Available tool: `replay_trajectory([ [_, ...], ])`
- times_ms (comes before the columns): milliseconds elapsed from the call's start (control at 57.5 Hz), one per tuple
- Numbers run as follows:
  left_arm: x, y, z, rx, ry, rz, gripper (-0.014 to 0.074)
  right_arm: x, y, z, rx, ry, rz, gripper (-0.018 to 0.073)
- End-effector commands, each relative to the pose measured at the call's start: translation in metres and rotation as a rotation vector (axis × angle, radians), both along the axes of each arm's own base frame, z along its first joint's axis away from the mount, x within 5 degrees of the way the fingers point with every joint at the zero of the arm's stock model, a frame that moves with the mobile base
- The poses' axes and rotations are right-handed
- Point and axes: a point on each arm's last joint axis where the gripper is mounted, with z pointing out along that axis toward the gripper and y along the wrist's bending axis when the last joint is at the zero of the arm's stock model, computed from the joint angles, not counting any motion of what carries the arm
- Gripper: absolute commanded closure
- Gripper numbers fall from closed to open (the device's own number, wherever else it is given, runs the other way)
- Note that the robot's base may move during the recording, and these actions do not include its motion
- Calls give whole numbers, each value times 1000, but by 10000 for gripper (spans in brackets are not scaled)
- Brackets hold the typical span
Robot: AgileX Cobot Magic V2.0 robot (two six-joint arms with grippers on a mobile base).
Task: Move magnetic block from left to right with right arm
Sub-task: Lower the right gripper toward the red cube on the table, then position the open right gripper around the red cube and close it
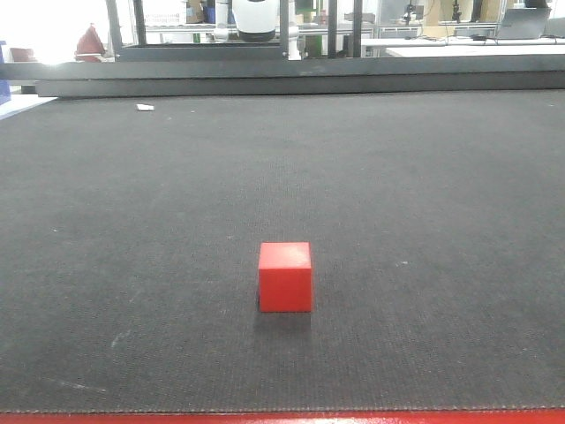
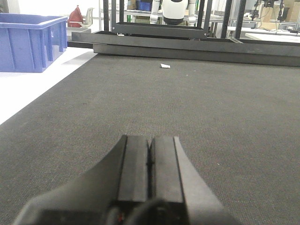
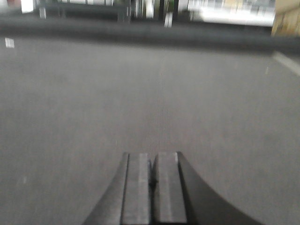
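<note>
The magnetic block (image 1: pixel 285 276), a small plain red cube, stands alone on the dark grey mat (image 1: pixel 397 177) in the front view, near the front edge and about midway across. No arm shows in that view. In the left wrist view my left gripper (image 2: pixel 150 138) is shut, its two black pads pressed together with nothing between them, well above the mat. My right gripper (image 3: pixel 153 155) in the right wrist view is also shut and empty; that view is blurred. Neither wrist view shows the block.
A blue crate (image 2: pixel 30 41) stands on the white surface off the mat's left edge. A small white scrap (image 1: pixel 145 107) lies at the mat's far left. A dark metal frame (image 1: pixel 291 75) runs along the back edge.
</note>
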Motion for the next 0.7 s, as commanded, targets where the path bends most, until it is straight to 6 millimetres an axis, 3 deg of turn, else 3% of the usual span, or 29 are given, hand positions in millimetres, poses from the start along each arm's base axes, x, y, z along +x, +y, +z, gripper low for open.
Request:
replay_trajectory([
  [0,-1,0,5,-11,-81,5,722,9,-1,26,-18,-7,-7,520],
  [261,-1,0,5,-11,-81,5,722,57,1,46,-21,215,1,520],
  [487,-1,0,5,-11,-81,5,722,105,13,45,48,463,11,518],
  [591,-1,0,5,-11,-81,5,722,122,27,40,100,558,9,438],
  [678,-1,0,5,-11,-81,5,722,134,41,36,137,631,14,265],
])
